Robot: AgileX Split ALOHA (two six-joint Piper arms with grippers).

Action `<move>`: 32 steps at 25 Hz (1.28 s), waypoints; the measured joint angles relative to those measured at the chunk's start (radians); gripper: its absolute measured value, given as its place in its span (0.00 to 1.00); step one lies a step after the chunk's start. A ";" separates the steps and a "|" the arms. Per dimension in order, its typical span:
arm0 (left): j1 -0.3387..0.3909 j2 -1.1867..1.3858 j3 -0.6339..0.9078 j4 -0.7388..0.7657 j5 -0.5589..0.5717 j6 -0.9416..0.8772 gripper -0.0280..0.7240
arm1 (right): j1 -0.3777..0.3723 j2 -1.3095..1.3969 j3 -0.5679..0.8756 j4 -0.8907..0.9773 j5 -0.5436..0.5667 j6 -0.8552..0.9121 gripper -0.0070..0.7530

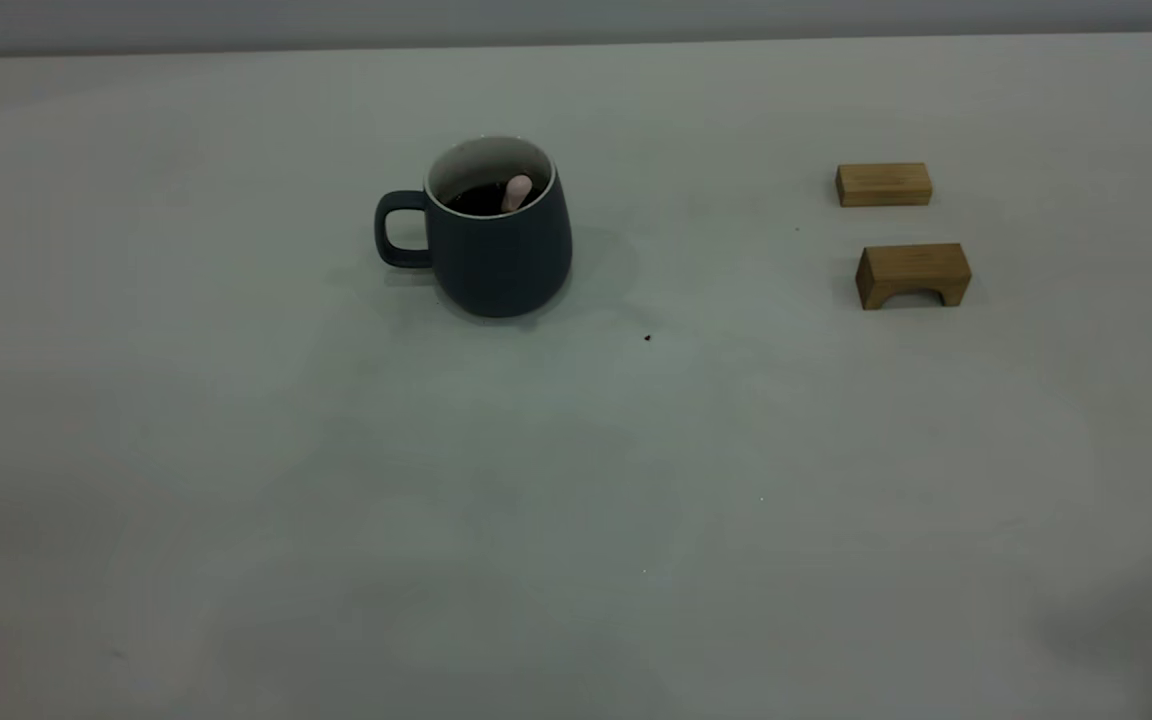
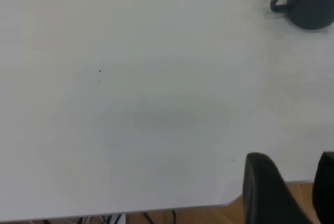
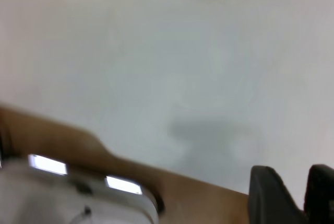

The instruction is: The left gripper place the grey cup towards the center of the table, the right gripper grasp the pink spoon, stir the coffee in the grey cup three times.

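Left gripper [image 2: 302, 192] is drawn back over the table edge, well apart from the dark blue-grey matte mug with a loop handle, the grey cup [image 1: 496, 235]. Its two dark fingers [image 2: 266, 192] stand apart with a gap between them and grasp nothing. Right gripper [image 3: 297, 195] is likewise clear of the cup, beyond the table edge; its dark fingers [image 3: 269, 195] show a narrow gap and carry nothing.

The grey cup stands upright on the large off-white flat table [image 1: 576, 500], handle pointing away from the two tan wooden blocks [image 1: 901, 235], which lie well apart from the cup. Dark coffee [image 1: 476, 198] fills the lower part of the cup. The pink spoon [image 1: 517, 192], a slim utensil with a pale pink rounded handle, leans inside the cup; only its handle end shows above the liquid. Judged from this layout, the spoon is left in the cup after stirring and both arms are retracted, so the task appears complete or nearly so.

The tabletop is plain, with a few tiny dark specks near the cup. Wood-toned flooring and cables show below the table edge in the wrist views.
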 joint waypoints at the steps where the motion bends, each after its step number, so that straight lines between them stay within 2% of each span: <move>1: 0.000 0.000 0.000 0.000 0.000 0.000 0.43 | -0.030 -0.058 0.037 -0.003 -0.012 0.016 0.28; 8: 0.000 0.000 0.000 0.000 0.000 0.000 0.43 | -0.166 -0.432 0.297 -0.004 -0.067 0.037 0.28; 15: 0.000 0.000 0.000 0.000 0.000 0.000 0.43 | -0.243 -0.624 0.422 -0.004 -0.072 0.037 0.29; 32: 0.000 0.000 0.000 0.000 0.000 0.000 0.43 | -0.252 -0.760 0.452 0.018 -0.096 -0.012 0.31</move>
